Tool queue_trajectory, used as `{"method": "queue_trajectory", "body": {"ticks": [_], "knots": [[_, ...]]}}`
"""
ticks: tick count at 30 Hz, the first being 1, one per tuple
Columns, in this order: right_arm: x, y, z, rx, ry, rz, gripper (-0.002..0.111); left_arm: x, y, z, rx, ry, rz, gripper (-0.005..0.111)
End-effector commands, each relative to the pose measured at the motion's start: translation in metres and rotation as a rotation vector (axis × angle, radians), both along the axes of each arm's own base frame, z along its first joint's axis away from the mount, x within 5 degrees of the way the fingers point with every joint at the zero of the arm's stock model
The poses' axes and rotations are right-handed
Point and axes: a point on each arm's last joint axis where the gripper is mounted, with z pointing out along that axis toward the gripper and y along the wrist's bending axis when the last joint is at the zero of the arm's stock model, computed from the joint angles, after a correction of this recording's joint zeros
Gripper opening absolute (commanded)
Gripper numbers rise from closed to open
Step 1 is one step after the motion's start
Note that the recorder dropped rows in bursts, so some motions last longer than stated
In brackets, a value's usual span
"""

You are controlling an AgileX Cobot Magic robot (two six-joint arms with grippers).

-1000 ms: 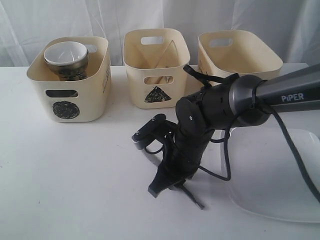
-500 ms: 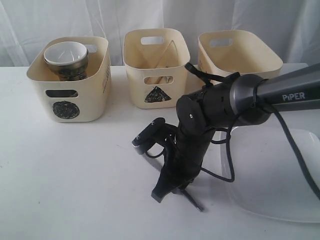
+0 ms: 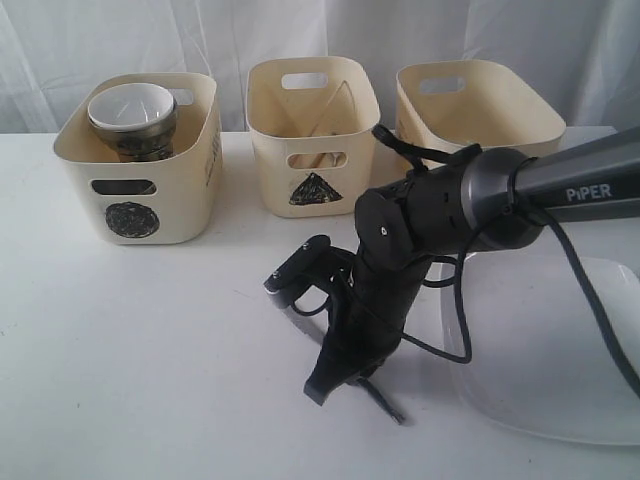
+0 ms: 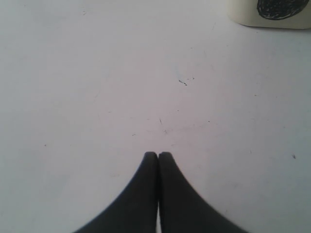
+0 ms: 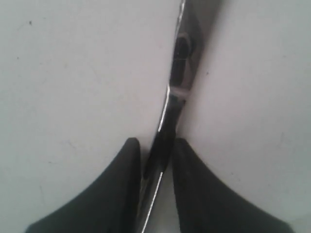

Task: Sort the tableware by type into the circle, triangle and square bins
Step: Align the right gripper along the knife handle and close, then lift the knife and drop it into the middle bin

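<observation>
On the white table (image 3: pixel 150 330) the steel utensil (image 5: pixel 177 73) lies flat before the triangle bin (image 3: pixel 270 150), and your right gripper (image 5: pixel 155 141) has narrowed round it, nearly pinching, so the lift looks close; left gripper (image 4: pixel 158 154) fingers pressed together.

I read "PiPER" in white letters on the grey link of the right arm (image 3: pixel 588 192). The left bin (image 3: pixel 90 205) has a black scribbled circle on its front, the middle bin (image 3: pixel 270 180) a black scribbled triangle. My left wrist view catches part of a black scribble on a cream bin (image 4: pixel 240 12), its shape unclear.
</observation>
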Motion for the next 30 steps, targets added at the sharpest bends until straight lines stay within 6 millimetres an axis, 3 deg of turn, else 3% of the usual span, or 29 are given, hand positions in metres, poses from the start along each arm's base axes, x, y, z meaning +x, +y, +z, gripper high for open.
{"method": "queue_trajectory", "body": {"ticks": [1,10,15,18,24,30], "knots": [[0.001,0.0,-0.002,0.006,-0.014,0.005,0.014,-0.001,0.0,-0.004,-0.009,0.029,0.002,0.0],[-0.002,-0.003,-0.01,0.019,-0.037,-0.028,0.0,-0.001,0.0,-0.004,-0.009,0.029,0.002,0.0],[-0.001,-0.002,-0.011,0.031,-0.061,-0.03,0.0,-0.001,0.0,-0.004,-0.009,0.029,0.002,0.0],[0.0,-0.001,-0.003,0.047,-0.073,-0.036,0.0,-0.001,0.0,-0.004,-0.009,0.029,0.002,0.0],[-0.002,-0.002,0.031,0.105,-0.155,-0.044,0.0,-0.001,0.0,-0.004,-0.009,0.029,0.002,0.0],[-0.003,-0.002,0.036,0.112,-0.16,-0.046,0.0,-0.001,0.0,-0.004,-0.009,0.029,0.002,0.0]]}}
